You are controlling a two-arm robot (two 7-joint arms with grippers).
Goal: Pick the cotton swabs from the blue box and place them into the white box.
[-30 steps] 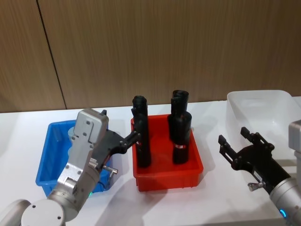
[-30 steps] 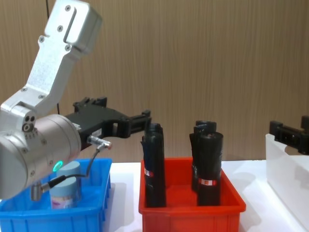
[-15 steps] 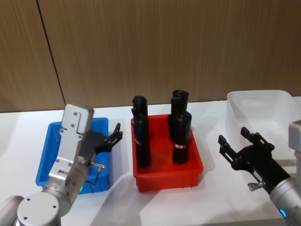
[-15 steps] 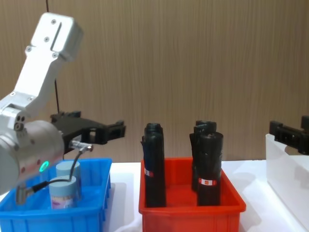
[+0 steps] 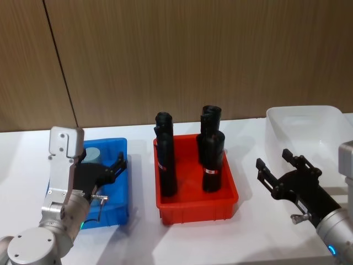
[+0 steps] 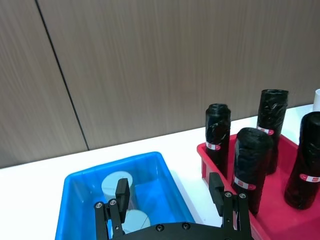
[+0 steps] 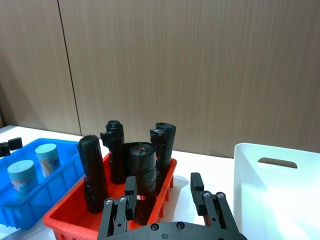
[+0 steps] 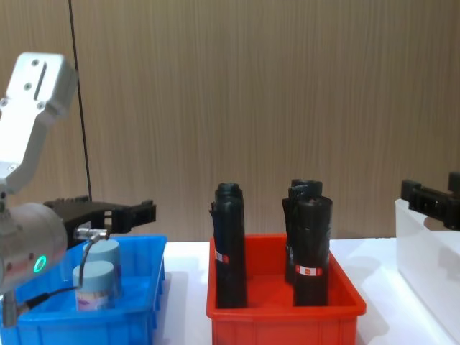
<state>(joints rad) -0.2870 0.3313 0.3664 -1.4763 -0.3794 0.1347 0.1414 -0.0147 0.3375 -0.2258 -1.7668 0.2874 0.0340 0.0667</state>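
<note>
Two small clear jars of cotton swabs [image 8: 100, 269], each with a pale blue round lid and packed with thin pinkish-white sticks. Standing upright, one just behind the other, inside the blue box [image 5: 119, 187]. Seen from above as two pale round lids [image 6: 116, 183].

Half a second ago, left gripper [image 5: 117, 165] out near the red bin [image 5: 196, 208], close to the tall black rolls [image 5: 165, 160]. A second ago, farther still, right up against the nearest roll. Now pulled back over the blue box. Jars in the same spot as before. Right gripper [image 5: 273, 160] the same as before too.

Left fingers [image 6: 121, 192] spread wide, with nothing between them. Jars down below the fingers, under the gap, nearer to one finger than to the other. From the chest camera, fingertips just above the far jar's lid; looks like a little space between them, but hard to be sure from there.

Right fingers [image 7: 131, 189] spread apart too, holding nothing. White box [image 5: 304, 118] just beyond and beside those fingers. Cotton swabs well apart from them, on the far side of the red bin.
</note>
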